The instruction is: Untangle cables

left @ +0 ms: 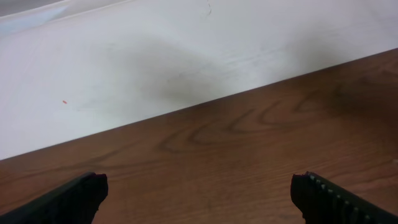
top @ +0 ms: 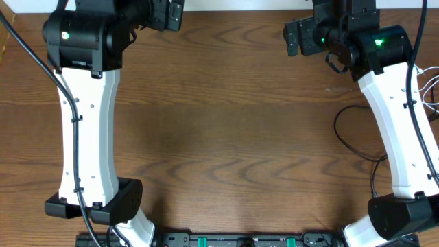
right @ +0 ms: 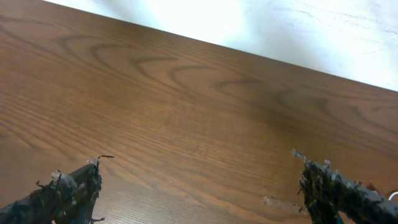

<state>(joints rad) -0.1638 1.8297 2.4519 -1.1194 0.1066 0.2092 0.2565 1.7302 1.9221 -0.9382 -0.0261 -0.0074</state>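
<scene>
**Both grippers open over wood-grain table**

Left gripper (left: 200, 183) and right gripper (right: 199, 165) hang with fingers spread wide, holding nothing, at the table's (top: 226, 123) far edge, where a white surface (left: 155, 56) begins. The overhead view shows the cables: a black loop (top: 338, 134) and white strands (top: 431, 82) at the table's right edge.

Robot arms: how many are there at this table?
2. The left arm runs along the left side of the table; the right arm runs along its right side. No others show.
</scene>
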